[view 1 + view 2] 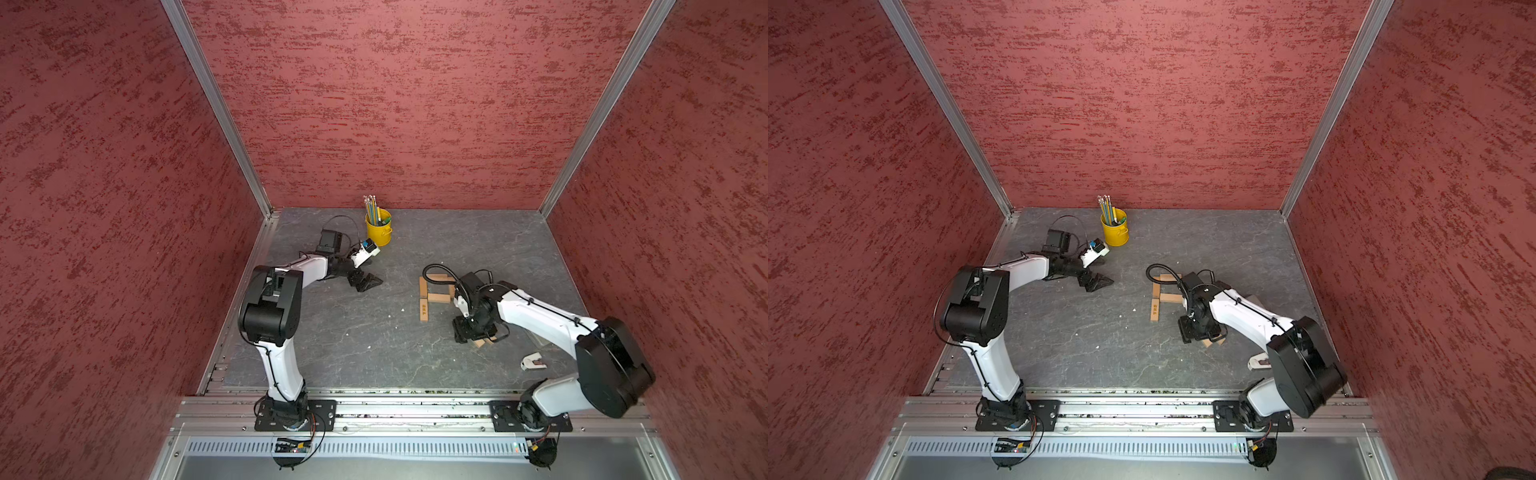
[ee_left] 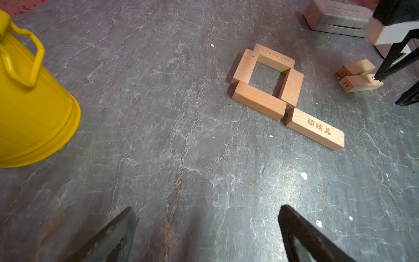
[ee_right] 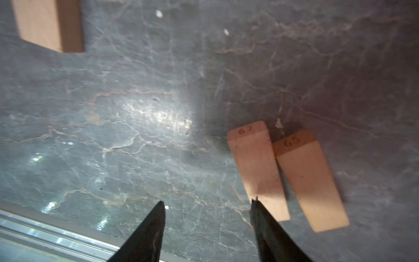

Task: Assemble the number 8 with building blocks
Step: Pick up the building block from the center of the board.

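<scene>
Top views: half an eight laid

In both top views the unfinished number 8 [image 1: 436, 298] of light-tan wooden building blocks [image 1: 1169, 297] lies mid-table. The left gripper [image 1: 366, 282] sits well apart near the yellow metal pencil bucket [image 1: 379, 232], probably to leave room. Left wrist view: its jaws gape, empty; one square loop [image 2: 258, 102] is closed, and a lettered plank [image 2: 315, 129] starts the next. Right wrist view: the right gripper [image 3: 209, 200], jaws apart, grips nothing. One fingertip overlaps plank 67 [image 3: 256, 163], which touches plank 65 [image 3: 306, 179]; bare grey tabletop [image 3: 136, 113] lies opposite.
</scene>
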`<state>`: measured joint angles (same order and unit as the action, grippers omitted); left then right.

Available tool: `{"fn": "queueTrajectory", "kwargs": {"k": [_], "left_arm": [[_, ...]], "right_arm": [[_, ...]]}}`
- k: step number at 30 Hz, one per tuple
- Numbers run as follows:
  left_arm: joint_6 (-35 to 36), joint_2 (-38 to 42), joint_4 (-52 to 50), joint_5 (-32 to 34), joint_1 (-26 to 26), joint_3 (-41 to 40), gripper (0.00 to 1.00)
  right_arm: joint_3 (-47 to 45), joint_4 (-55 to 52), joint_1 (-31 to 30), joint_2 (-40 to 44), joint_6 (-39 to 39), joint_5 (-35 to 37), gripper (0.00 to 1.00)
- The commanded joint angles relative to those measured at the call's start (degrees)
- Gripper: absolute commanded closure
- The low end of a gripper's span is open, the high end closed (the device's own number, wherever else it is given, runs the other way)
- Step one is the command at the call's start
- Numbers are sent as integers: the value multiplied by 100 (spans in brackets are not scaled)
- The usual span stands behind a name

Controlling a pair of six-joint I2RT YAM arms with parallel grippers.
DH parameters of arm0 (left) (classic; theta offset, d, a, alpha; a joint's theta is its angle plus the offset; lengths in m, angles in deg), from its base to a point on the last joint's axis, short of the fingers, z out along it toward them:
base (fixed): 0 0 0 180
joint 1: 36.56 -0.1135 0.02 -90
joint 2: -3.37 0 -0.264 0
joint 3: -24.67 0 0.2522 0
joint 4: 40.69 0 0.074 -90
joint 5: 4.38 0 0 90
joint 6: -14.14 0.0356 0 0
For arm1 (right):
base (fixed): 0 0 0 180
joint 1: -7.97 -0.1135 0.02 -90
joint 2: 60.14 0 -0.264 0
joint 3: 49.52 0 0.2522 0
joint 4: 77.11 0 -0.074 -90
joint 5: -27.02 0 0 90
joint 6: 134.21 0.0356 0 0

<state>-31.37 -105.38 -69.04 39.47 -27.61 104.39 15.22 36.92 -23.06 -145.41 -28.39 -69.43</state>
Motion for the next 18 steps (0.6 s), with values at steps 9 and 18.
{"fn": "queueTrajectory", "kwargs": {"k": [9, 18], "left_arm": [[22, 74, -31, -192, -95, 61, 1], [15, 83, -4, -223, -113, 45, 1]], "right_arm": [[230, -343, 176, -494, 251, 714, 41], [89, 47, 233, -931, 119, 479, 43]]}}
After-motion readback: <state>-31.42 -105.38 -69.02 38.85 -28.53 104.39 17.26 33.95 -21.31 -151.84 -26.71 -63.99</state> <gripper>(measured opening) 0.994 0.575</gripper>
